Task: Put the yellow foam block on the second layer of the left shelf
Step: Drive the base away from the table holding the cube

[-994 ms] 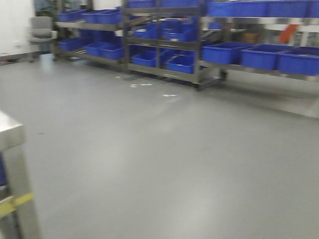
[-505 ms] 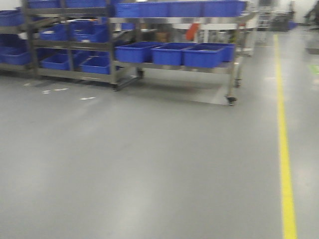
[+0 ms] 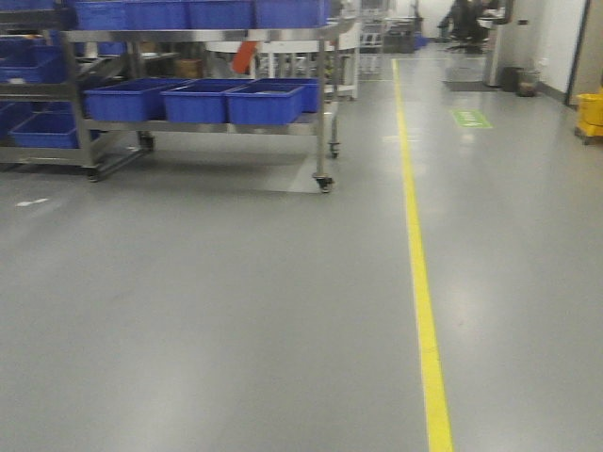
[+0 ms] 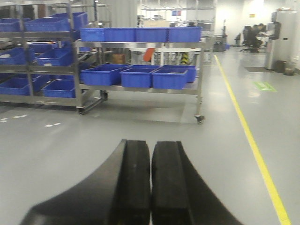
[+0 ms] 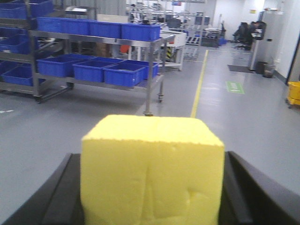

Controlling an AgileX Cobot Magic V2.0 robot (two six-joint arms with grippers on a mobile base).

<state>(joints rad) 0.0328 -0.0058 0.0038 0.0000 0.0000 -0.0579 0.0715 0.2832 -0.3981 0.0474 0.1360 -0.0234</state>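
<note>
The yellow foam block [image 5: 152, 173] fills the lower middle of the right wrist view. My right gripper [image 5: 151, 157] is shut on it, one black finger pressed against each side face. In the left wrist view my left gripper [image 4: 151, 145] is shut, its two black pads pressed together with nothing between them. Steel shelf racks [image 3: 323, 104] holding blue bins [image 3: 264, 102] stand at the far left of the front view, well away across the grey floor. Neither gripper nor the block shows in the front view.
A yellow floor line [image 3: 419, 282] runs away from me right of centre. The nearest rack stands on castors [image 3: 323, 183]. A yellow bucket [image 3: 592, 111] is at the far right, a green floor mark [image 3: 471, 119] and a bin [image 3: 528, 82] further back.
The front view has swung to the right: the racks of blue bins slid from the centre to the left edge, and the yellow floor line moved towards the middle.
</note>
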